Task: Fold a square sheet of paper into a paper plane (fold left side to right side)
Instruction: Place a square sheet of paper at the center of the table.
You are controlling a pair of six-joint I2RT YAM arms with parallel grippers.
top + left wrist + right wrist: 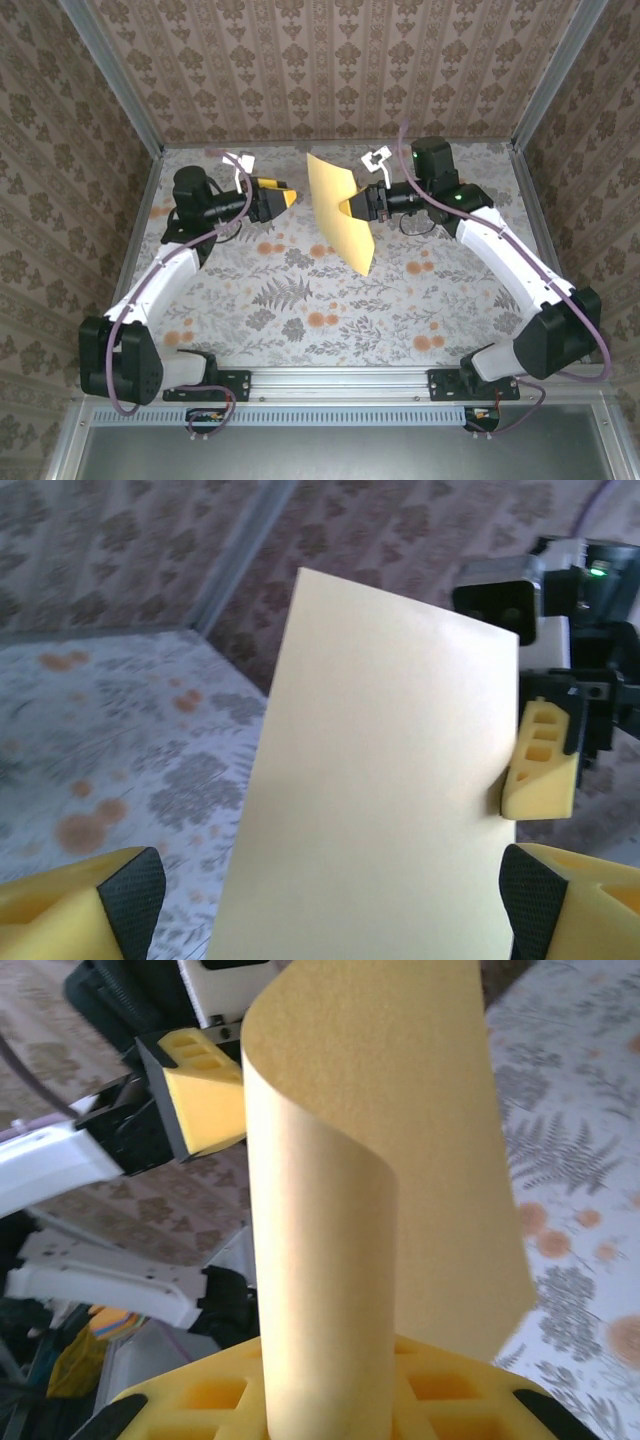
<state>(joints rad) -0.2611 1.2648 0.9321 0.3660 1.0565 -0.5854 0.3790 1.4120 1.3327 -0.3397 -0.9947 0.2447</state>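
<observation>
yellow paper (330, 190), pinched in right jaws, left jaws spread

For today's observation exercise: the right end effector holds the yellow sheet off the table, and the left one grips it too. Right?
No: the left end effector is open and apart from the sheet, as the top view shows. The right end effector does hold it off the table.
</observation>
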